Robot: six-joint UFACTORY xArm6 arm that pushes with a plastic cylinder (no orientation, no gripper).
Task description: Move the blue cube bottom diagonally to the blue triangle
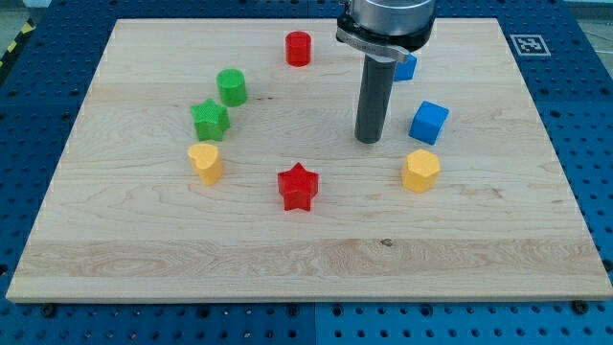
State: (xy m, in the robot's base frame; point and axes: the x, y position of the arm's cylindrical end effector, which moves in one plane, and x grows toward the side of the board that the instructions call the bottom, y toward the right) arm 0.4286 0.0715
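Observation:
The blue cube (429,122) sits on the wooden board at the view's right. The blue triangle (406,67) lies above it and a little left, mostly hidden behind the arm's rod, so its shape is hard to make out. My tip (369,140) rests on the board to the left of the blue cube, with a clear gap between them, and below the blue triangle.
A yellow hexagon (420,171) lies just below the blue cube. A red star (298,187) sits at the centre bottom. A red cylinder (298,48) is at the top. A green cylinder (231,87), green star (210,120) and yellow heart (205,163) stand at the left.

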